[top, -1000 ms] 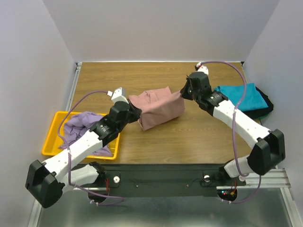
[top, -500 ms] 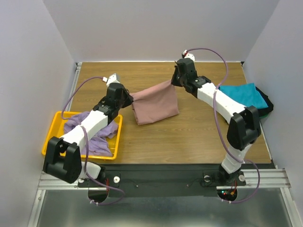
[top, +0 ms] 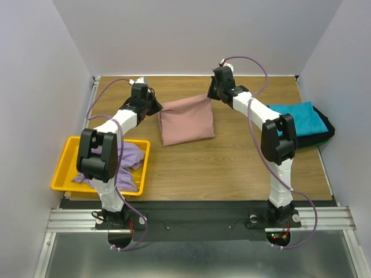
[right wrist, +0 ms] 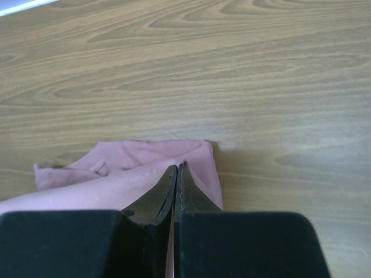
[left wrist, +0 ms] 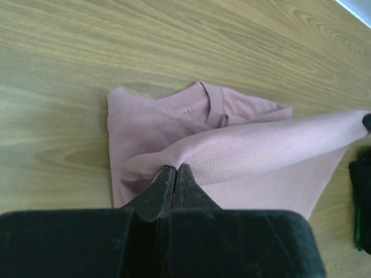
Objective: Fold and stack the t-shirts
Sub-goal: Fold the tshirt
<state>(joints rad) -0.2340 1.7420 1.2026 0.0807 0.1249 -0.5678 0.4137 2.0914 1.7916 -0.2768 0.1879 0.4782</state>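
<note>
Both arms reach to the far half of the counter (top: 232, 165), working the pink tee (top: 185, 121). Left end effector (left wrist: 175, 170) is pinched tight on a fold of pink cloth at the tee's far-left corner. Right end effector (right wrist: 177, 168) is likewise closed on cloth at the far-right corner. No gap visible btw fingers in either wrist view; cloth is caught in each. Top layer is pulled taut btw the two grips, held a bit off the lower layer. Left wrist view shows the collar (left wrist: 215, 101) on that lower layer, lying flat on the wood. Rest of the tee sits mid-counter as a rough rectangle, its near edge down flat.

Progress, as a judgement: pink tee is mid-fold, already narrowed, one layer held up and not laid down yet. Teal tee (top: 294, 119) lies flat at the right side of the counter on top of the black tee (top: 326, 130), which peeks out at its right edge. Looks like 2 folded & stacked, but the black one is mostly hidden so can't confirm its fold. Lavender tee (top: 130, 157) is crumpled in the yellow bin (top: 61, 174) at left, unfolded, partly behind the left arm. So approx: 2 done, 1 in hand, 1 untouched. Left to do: lay down & flatten the pink fold, prob. one more fold, put it on the teal/black pile, then take lavender out, fold, stack.
</note>
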